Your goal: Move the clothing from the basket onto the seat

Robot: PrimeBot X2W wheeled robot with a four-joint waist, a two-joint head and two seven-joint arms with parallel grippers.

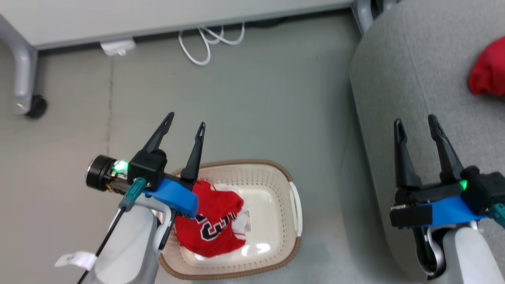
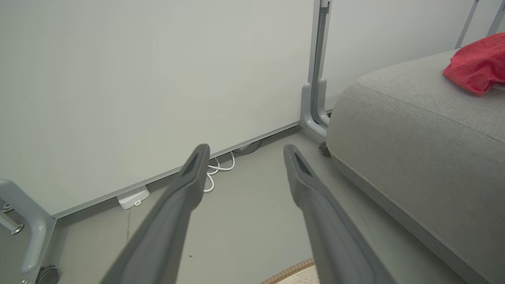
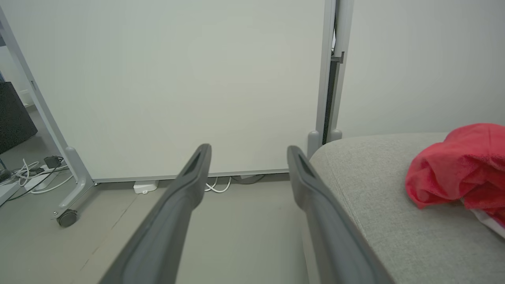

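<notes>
**One garment on the seat, one in the basket**

I see my left gripper [image 1: 186, 119] hanging over the left end of the basket [image 1: 252, 162], jaws spread with nothing between them. My right gripper [image 1: 415, 119] sits above the left edge of the seat [image 1: 394, 79], jaws likewise apart and empty. A red jersey [image 1: 215, 221] with white panels and black marks lies bunched in the basket's left half. A second red garment [image 1: 489, 73] rests on the seat, far right.
</notes>
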